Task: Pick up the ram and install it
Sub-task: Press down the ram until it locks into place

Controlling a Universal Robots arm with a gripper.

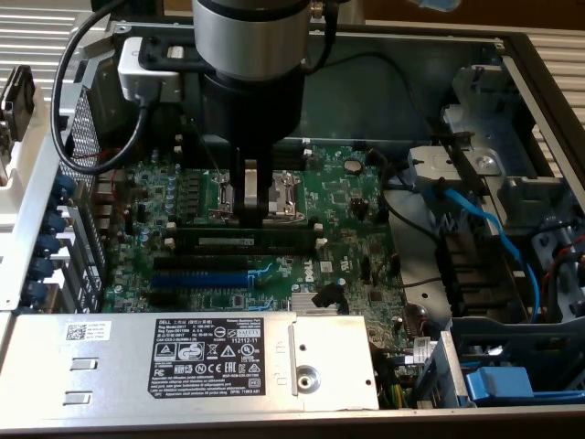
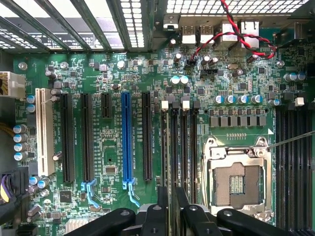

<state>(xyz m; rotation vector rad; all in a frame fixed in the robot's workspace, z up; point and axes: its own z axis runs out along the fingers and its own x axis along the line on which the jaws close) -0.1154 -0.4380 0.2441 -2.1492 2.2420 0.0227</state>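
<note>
The ram [image 1: 247, 240] is a thin green stick with a white label, standing on edge in one of the black memory slots [image 1: 251, 251] on the green motherboard [image 1: 356, 201]. My gripper [image 1: 251, 212] hangs straight over the ram's middle, its tips just above the top edge. In the wrist view the ram [image 2: 172, 142] runs edge-on down the slot and passes under the narrow gap of the gripper [image 2: 172, 196]. The black fingers [image 2: 161, 211] stand slightly apart, one on each side of the ram's line. The gripper is open, and I see nothing lifted in it.
The bare CPU socket [image 2: 236, 182] lies right beside the memory slots [image 2: 186, 147]. A blue expansion slot [image 2: 127, 137] and black ones sit on the other side. A metal power supply [image 1: 219, 352] borders the board in front. Blue cables [image 1: 484, 224] and a drive cage fill the exterior view's right.
</note>
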